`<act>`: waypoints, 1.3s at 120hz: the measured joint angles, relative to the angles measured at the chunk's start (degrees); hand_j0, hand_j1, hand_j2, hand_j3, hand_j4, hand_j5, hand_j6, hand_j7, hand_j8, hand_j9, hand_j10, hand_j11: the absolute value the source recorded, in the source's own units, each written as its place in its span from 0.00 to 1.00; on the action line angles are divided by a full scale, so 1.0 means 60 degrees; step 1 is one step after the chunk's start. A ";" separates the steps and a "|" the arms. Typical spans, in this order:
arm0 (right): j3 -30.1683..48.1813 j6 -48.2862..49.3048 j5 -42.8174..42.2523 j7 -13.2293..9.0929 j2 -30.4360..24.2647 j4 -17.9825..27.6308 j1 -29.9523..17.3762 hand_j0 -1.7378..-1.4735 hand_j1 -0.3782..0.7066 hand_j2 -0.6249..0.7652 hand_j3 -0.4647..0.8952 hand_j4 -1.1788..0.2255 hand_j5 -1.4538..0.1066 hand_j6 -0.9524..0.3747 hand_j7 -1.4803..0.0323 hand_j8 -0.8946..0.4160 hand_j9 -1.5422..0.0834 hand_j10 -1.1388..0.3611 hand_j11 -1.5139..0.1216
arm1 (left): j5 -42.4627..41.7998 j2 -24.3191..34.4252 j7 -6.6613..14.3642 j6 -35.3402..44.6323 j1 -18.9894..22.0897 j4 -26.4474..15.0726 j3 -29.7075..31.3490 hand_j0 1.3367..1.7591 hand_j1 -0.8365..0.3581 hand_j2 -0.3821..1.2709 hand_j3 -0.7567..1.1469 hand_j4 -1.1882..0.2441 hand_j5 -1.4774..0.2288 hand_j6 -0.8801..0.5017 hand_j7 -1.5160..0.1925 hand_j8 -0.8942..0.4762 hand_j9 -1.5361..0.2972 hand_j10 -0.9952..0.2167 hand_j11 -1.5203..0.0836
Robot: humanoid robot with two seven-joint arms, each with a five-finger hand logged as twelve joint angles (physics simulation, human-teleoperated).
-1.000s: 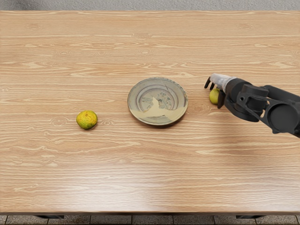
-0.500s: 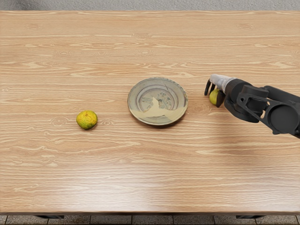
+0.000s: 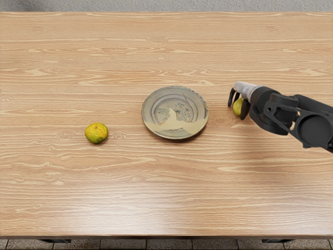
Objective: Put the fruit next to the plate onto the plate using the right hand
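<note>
Table (image 3: 156,198); plate (image 3: 147,115) central; right hand (image 3: 243,97) curled round fruit (image 3: 237,107); citrus (image 3: 96,133) left

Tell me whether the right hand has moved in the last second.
Yes, barely: the right hand stays right of the plate, but its fingers have closed in on the fruit.

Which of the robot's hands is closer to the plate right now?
Right. The right hand sits just right of the plate, fingers curled around a yellow-green fruit. The left hand is out of view.
</note>
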 joint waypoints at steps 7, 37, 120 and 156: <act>0.0045 0.0000 0.0006 0.0001 0.0000 0.0000 0.0025 0.34 0.51 0.48 0.34 0.33 0.32 0.30 0.36 0.35 0.35 0.38 0.31 | 0.0000 0.0000 0.0000 0.0000 0.0000 0.0000 0.0000 0.76 0.99 0.23 0.40 0.83 0.87 0.64 0.89 0.65 0.84 0.82 0.95; 0.0252 -0.0001 -0.0015 -0.0013 0.0071 0.0039 0.0257 0.34 0.52 0.51 0.34 0.33 0.32 0.30 0.35 0.34 0.35 0.36 0.31 | 0.0000 0.0000 -0.0001 0.0000 0.0000 0.0000 0.0000 0.76 0.99 0.23 0.40 0.83 0.87 0.64 0.89 0.65 0.84 0.82 0.95; 0.0570 0.0027 0.0022 -0.0016 0.0541 0.1920 0.0579 0.31 0.57 0.60 0.34 0.34 0.29 0.33 0.35 0.37 0.34 0.38 0.31 | -0.0001 0.0000 0.0002 0.0000 0.0000 0.0000 0.0002 0.76 0.99 0.23 0.40 0.83 0.87 0.64 0.89 0.65 0.84 0.82 0.95; 0.0583 0.0007 -0.0099 -0.0019 0.1526 0.1149 0.0582 0.31 0.62 0.67 0.34 0.34 0.29 0.35 0.35 0.39 0.34 0.40 0.31 | -0.0001 0.0000 -0.0002 0.0000 0.0000 0.0000 0.0002 0.76 0.99 0.23 0.40 0.83 0.87 0.64 0.89 0.65 0.84 0.82 0.95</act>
